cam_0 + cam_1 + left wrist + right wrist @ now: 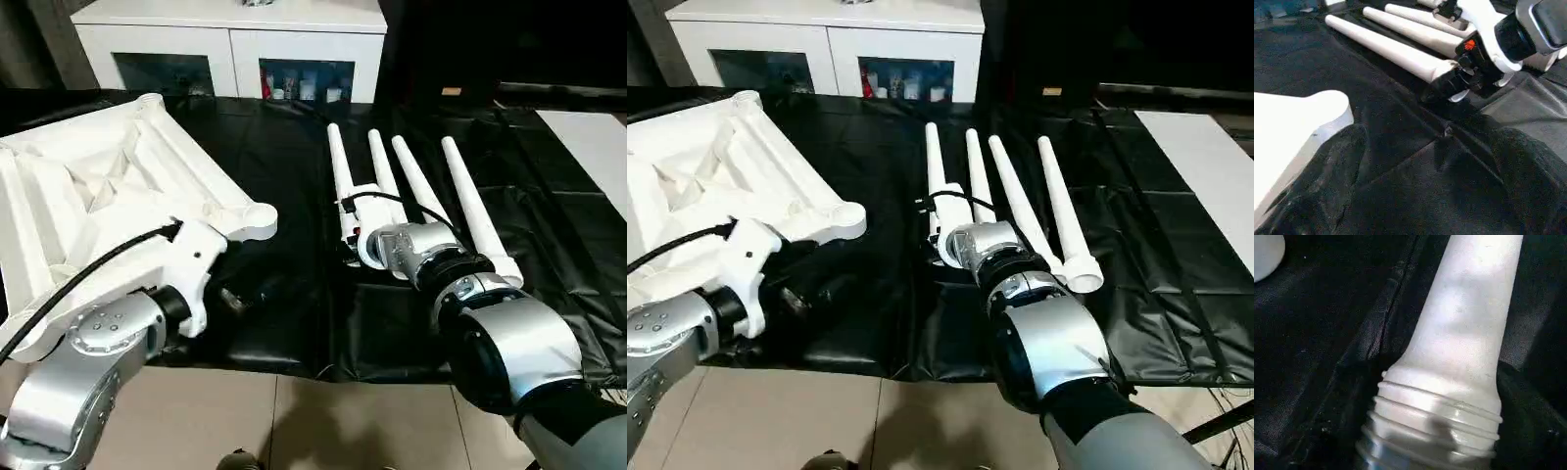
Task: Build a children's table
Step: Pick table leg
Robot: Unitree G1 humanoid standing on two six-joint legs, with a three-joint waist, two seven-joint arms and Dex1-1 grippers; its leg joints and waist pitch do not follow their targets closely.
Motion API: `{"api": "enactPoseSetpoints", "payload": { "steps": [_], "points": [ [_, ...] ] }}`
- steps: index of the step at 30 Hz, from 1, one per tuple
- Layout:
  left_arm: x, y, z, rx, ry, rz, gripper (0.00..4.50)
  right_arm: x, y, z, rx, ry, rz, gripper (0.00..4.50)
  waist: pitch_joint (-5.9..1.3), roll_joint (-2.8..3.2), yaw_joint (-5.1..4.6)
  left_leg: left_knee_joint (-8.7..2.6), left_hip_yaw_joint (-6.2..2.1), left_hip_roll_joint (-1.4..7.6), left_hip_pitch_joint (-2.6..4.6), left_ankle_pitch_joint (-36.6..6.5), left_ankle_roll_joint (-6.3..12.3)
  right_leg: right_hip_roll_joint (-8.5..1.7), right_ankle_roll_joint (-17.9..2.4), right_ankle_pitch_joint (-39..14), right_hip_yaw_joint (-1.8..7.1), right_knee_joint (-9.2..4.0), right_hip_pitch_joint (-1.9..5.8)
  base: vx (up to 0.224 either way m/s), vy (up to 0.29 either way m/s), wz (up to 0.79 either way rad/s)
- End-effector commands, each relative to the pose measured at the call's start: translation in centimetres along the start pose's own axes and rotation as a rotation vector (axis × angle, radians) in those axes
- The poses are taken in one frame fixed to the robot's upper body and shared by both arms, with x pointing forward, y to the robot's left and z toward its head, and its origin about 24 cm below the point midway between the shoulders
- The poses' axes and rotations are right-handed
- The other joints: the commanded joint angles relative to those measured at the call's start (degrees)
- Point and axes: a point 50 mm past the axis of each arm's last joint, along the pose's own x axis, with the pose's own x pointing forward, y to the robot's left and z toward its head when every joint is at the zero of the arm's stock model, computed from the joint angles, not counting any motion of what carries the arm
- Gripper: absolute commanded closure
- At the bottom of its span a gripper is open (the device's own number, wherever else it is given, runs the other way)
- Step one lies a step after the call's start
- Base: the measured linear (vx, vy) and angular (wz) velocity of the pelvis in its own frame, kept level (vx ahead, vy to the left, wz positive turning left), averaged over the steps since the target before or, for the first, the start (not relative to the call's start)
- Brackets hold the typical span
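The children's table lies in parts on a black sheet [284,157]. Its white tabletop [98,186] rests ribbed side up at the left, one round corner socket [257,217] pointing toward the middle. Four tapered white legs [416,181] lie side by side at the centre. My right gripper [351,250] is at the thick near end of the leftmost leg [339,166], whose threaded end [1435,416] looms close in the right wrist view. My left gripper [233,299] hovers open and empty over the sheet, just in front of the corner socket.
A white cabinet [235,39] with glass doors stands along the back. A white panel [598,147] lies at the far right beside the sheet. Tiled floor [294,421] runs along the near edge.
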Motion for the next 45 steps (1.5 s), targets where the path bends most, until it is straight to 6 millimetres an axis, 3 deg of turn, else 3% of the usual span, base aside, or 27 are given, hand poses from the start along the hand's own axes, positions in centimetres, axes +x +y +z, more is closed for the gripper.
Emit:
{"api": "enactPoseSetpoints", "payload": {
  "steps": [1, 10, 19, 23, 26, 30, 31, 32, 33, 34, 36, 38, 39, 40, 45],
  "points": [
    [0.1, 0.3, 0.0, -0.002, 0.008, 0.029, 0.0, -0.1, -0.3, -0.3, 0.023, 0.022, 0.006, 1.42, -4.3, 0.38, -0.28, -3.43, 0.46, 0.54, 0.12, -9.25, -0.38, -4.77, -5.28, -10.56, 3.78, -5.59, 4.02, 0.0, 0.0, 0.0],
    [0.3, 1.8, 0.9, -0.03, -0.046, 0.153, 0.0, -0.2, -0.7, 0.5, 0.097, -0.105, 0.059, 1.42, -4.48, 0.13, -0.16, -3.16, 0.65, 0.44, -0.02, -7.92, 0.07, -4.74, -5.22, -8.49, 3.79, -5.54, 4.17, 0.0, 0.0, 0.0],
    [1.4, 2.0, 1.7, -0.096, -0.118, 0.219, 0.0, -0.8, -1.0, 1.9, 0.169, -0.287, 0.222, 1.44, -4.7, -0.04, -0.16, -2.94, 0.67, 0.52, -0.12, -7.71, 1.61, -4.81, -6.95, -6.69, 3.71, -5.42, 4.47, 0.0, 0.0, 0.0],
    [2.5, 1.8, 3.7, -0.227, -0.253, 0.214, 0.0, -2.4, -1.2, 4.0, 0.27, -0.481, 0.429, 1.44, -4.73, -0.25, 0.25, -2.68, 0.89, 0.62, 0.15, -7.95, 2.53, -4.8, -7.45, -6.63, 3.7, -5.67, 4.3, 0.0, 0.0, 0.0],
    [3.1, 1.7, 5.0, -0.366, -0.344, 0.185, 0.0, -3.2, -1.1, 4.3, 0.277, -0.549, 0.575, 1.44, -4.65, -0.92, 0.14, -2.75, 0.86, 0.58, -0.33, -7.37, 3.23, -4.88, -7.56, -7.28, 3.54, -5.76, 4.63, 0.0, 0.0, 0.0],
    [3.7, 1.6, 6.5, -0.54, -0.455, 0.114, 0.0, -4.4, -1.1, 4.0, 0.3, -0.605, 0.736, 1.44, -4.67, -1.18, 0.23, -2.78, 0.82, 0.64, -0.26, -6.98, 3.62, -4.78, -7.28, -8.35, 3.46, -5.93, 4.62, 0.0, 0.0, 0.0],
    [3.9, 1.7, 7.1, -0.601, -0.488, 0.091, 0.0, -4.9, -1.2, 3.8, 0.309, -0.626, 0.797, 1.44, -4.6, -1.21, 0.52, -2.53, 1.07, 0.24, -0.21, -6.6, 3.82, -4.5, -6.45, -8.12, 3.57, -6.3, 4.83, 0.0, 0.0, 0.0],
    [4.2, 1.9, 8.1, -0.692, -0.538, 0.052, 0.0, -5.9, -1.2, 3.3, 0.309, -0.654, 0.894, 1.44, -4.78, -1.06, 0.7, -2.81, 0.79, 0.88, 0.28, -6.89, 4.06, -4.6, -7.16, -7.37, 3.45, -6.18, 4.46, 0.0, 0.0, 0.0],
    [4.2, 1.9, 8.2, -0.702, -0.544, 0.047, 0.0, -6.0, -1.2, 3.3, 0.306, -0.657, 0.905, 1.44, -4.66, -1.11, 0.63, -2.78, 0.88, 0.63, 0.02, -6.41, 4.22, -4.35, -6.95, -6.72, 3.36, -6.27, 4.83, 0.0, 0.0, 0.0],
    [4.3, 2.0, 8.6, -0.734, -0.562, 0.032, 0.0, -6.4, -1.1, 3.0, 0.294, -0.664, 0.937, 1.44, -4.79, -1.06, 1.05, -3.0, 0.61, 1.08, 0.27, -6.48, 4.15, -4.63, -7.02, -6.64, 3.21, -6.37, 4.8, 0.0, 0.0, 0.0],
    [4.3, 2.5, 9.4, -0.797, -0.602, 0.005, 0.0, -7.3, -0.8, 2.3, 0.255, -0.665, 1.005, 1.45, -4.75, -1.21, 1.07, -3.22, 0.52, 1.06, 0.26, -7.26, 3.56, -4.79, -6.94, -8.18, 2.99, -6.57, 4.94, 0.0, 0.0, 0.0],
    [4.3, 2.9, 9.9, -0.852, -0.623, -0.022, 0.0, -8.1, -0.5, 1.7, 0.228, -0.666, 1.059, 1.45, -4.9, -0.83, 1.01, -3.22, 0.42, 0.97, 0.21, -6.54, 3.04, -4.75, -6.32, -8.06, 2.99, -6.67, 5.17, 0.0, 0.0, 0.0],
    [4.3, 2.9, 10.0, -0.864, -0.621, -0.034, 0.0, -8.3, -0.3, 1.6, 0.214, -0.669, 1.073, 1.45, -4.98, -0.82, 1.2, -3.27, 0.46, 1.17, 0.62, -7.0, 3.1, -4.8, -6.2, -8.14, 3.0, -6.84, 4.88, 0.0, 0.0, 0.0],
    [4.5, 3.0, 10.1, -0.881, -0.608, -0.051, 0.0, -8.9, -0.1, 1.3, 0.193, -0.669, 1.1, 1.45, -4.86, -0.46, 1.1, -3.4, 0.34, 1.13, 0.46, -7.36, 2.96, -4.82, -6.14, -8.5, 2.93, -6.93, 4.99, 0.0, 0.0, 0.0],
    [5.3, 2.9, 10.0, -0.902, -0.532, -0.071, 0.0, -10.3, 0.6, 0.7, 0.135, -0.67, 1.152, 1.45, -4.69, -0.34, 1.55, -3.53, 0.36, 1.01, 0.67, -8.73, 2.13, -4.79, -4.4, -11.23, 2.97, -7.58, 4.76, 0.0, 0.0, 0.0]
  ]
}}
